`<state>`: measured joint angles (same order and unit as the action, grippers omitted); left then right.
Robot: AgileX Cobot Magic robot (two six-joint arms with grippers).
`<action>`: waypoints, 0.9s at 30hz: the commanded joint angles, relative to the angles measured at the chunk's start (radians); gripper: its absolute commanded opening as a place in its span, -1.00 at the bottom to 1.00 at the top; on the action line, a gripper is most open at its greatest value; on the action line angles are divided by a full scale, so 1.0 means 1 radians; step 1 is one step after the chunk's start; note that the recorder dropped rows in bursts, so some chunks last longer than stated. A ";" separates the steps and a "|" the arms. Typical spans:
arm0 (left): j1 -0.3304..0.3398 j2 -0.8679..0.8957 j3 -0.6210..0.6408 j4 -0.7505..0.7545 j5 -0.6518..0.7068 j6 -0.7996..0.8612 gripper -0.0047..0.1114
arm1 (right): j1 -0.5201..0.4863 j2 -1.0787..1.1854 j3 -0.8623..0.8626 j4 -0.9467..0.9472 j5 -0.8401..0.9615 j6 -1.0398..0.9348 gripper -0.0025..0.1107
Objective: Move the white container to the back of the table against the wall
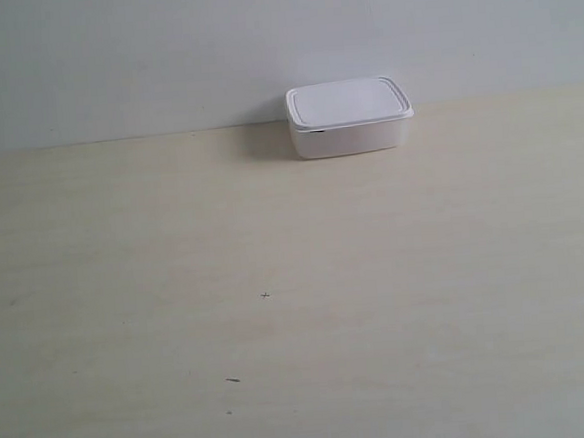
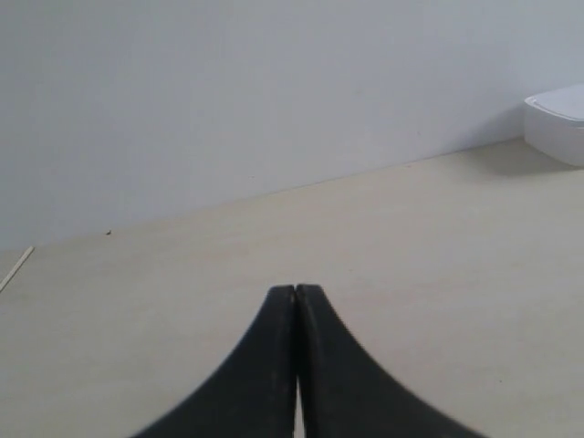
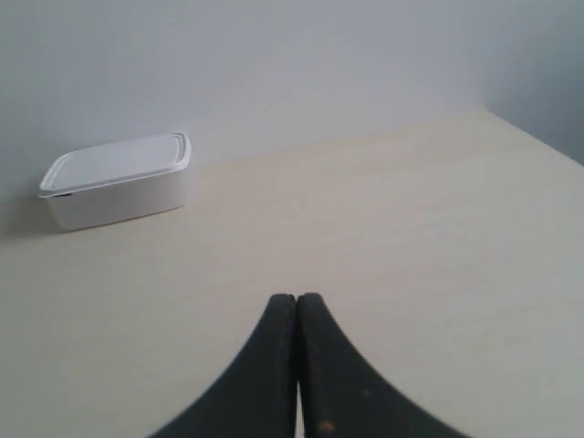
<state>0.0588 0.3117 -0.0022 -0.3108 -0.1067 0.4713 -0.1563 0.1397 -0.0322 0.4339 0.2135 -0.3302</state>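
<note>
The white container (image 1: 349,117) sits lidded on the table (image 1: 298,299), its back side at the foot of the wall (image 1: 160,48). In the left wrist view a corner of the container (image 2: 558,121) shows far off at the frame's edge, and my left gripper (image 2: 297,290) is shut with nothing in it, well apart from the box. The right wrist view shows the whole container (image 3: 117,180) by the wall, ahead of my right gripper (image 3: 297,297), which is shut and empty. Neither arm appears in the exterior view.
Tiny dark specks (image 1: 232,380) mark the beige table near the front. The right wrist view shows the table's side edge (image 3: 538,137). A thin pale strip (image 2: 15,268) lies at the table's edge in the left wrist view.
</note>
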 commanded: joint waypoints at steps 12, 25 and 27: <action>0.001 -0.041 0.002 -0.013 0.038 -0.003 -0.92 | -0.007 -0.005 0.032 -0.271 -0.012 -0.009 -0.96; 0.001 -0.128 0.002 -0.025 0.168 -0.005 -0.92 | -0.007 -0.005 0.032 -0.269 0.044 -0.008 -0.96; 0.001 -0.153 0.002 -0.025 0.211 -0.005 -0.92 | -0.007 -0.005 0.032 -0.251 0.044 -0.007 -0.96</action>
<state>0.0588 0.1806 0.0003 -0.3263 0.0687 0.4713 -0.1563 0.1397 -0.0045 0.1709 0.2578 -0.3302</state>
